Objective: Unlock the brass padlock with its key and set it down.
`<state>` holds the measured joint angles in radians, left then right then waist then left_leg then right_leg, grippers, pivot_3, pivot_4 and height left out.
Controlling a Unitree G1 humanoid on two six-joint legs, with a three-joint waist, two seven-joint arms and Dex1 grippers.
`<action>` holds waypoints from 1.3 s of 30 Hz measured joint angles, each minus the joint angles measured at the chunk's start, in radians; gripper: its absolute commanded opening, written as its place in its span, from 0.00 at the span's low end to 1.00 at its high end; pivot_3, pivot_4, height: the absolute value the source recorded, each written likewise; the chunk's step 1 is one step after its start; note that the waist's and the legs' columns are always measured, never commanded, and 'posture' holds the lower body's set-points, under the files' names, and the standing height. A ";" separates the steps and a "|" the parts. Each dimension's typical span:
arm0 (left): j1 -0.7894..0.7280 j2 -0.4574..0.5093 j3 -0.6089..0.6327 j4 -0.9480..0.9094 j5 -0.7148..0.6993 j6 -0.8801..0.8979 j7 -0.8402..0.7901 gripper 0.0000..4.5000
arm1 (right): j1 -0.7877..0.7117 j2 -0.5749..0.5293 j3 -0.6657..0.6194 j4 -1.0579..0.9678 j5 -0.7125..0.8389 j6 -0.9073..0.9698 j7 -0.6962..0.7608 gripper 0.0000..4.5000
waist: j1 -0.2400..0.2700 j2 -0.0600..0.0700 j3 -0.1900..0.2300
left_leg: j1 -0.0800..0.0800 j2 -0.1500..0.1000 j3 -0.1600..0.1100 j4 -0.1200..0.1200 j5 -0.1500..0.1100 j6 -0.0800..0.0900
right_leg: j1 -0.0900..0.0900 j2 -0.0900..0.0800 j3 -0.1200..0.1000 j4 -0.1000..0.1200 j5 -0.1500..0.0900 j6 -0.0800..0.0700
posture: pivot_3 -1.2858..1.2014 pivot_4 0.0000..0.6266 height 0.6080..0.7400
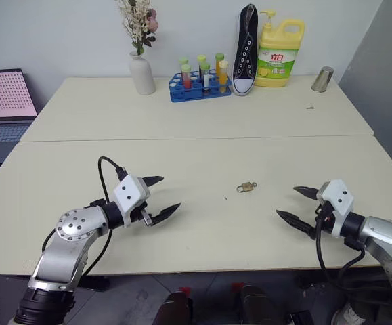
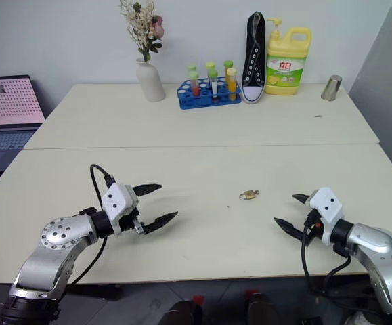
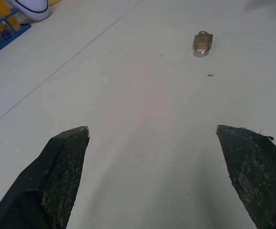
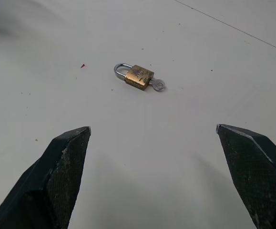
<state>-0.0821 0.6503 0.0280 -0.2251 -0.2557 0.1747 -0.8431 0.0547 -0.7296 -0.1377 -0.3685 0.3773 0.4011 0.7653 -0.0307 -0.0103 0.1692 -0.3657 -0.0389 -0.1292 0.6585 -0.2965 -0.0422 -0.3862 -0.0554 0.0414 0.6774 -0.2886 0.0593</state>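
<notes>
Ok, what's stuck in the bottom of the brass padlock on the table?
A small silver key sits in the base of the brass padlock; its round head sticks out. The blade is hidden inside the body. The shackle looks closed.

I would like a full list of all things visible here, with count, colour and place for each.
small brass padlock: 1, golden with silvery shackle, key in it, on near table between the claws
white ceramic vase: 1, holds dried flowers, far table
blue plastic tube rack: 1, coloured tubes inside, far table
black canvas shoe: 1, white sole, upright against wall
yellow detergent bottle: 1, beside the shoe
steel cup: 1, silvery, far right
laptop: 1, far left
left claw: black, open
right claw: black, open
</notes>
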 measured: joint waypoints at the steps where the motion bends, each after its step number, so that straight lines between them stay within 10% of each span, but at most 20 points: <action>1: 0.001 0.000 -0.001 -0.001 -0.001 0.000 -0.001 1.00 | -0.003 0.002 0.000 0.000 0.000 0.001 -0.001 0.98 | 0.000 0.000 0.000 | 0.000 0.000 0.000 0.000 0.000 0.000 | 0.000 0.000 0.000 0.000 0.000 0.000 | 0.52 0.24 1.00; 22: -0.229 -0.129 -0.170 0.093 0.018 0.080 -0.026 1.00 | 0.112 0.012 -0.054 -0.106 0.023 0.073 -0.036 0.98 | 0.007 -0.001 0.001 | -0.001 -0.001 -0.001 0.001 0.000 0.000 | 0.001 0.000 -0.001 -0.002 0.000 0.000 | 0.52 0.24 1.00; 39: -0.669 -0.539 -0.385 0.882 0.248 -0.125 0.046 1.00 | 0.161 0.075 -0.137 -0.366 0.117 0.415 -0.295 0.98 | 0.004 -0.006 0.003 | -0.002 -0.003 -0.001 0.001 0.000 0.000 | 0.001 0.000 -0.001 -0.002 -0.001 0.002 | 0.52 0.24 1.00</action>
<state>-0.7507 0.1113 -0.3565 0.6569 -0.0076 0.0493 -0.7972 0.2158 -0.6549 -0.2744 -0.7342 0.4943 0.8164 0.4701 -0.0264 -0.0162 0.1725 -0.3672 -0.0422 -0.1300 0.6599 -0.2964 -0.0425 -0.3852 -0.0554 0.0404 0.6756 -0.2897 0.0617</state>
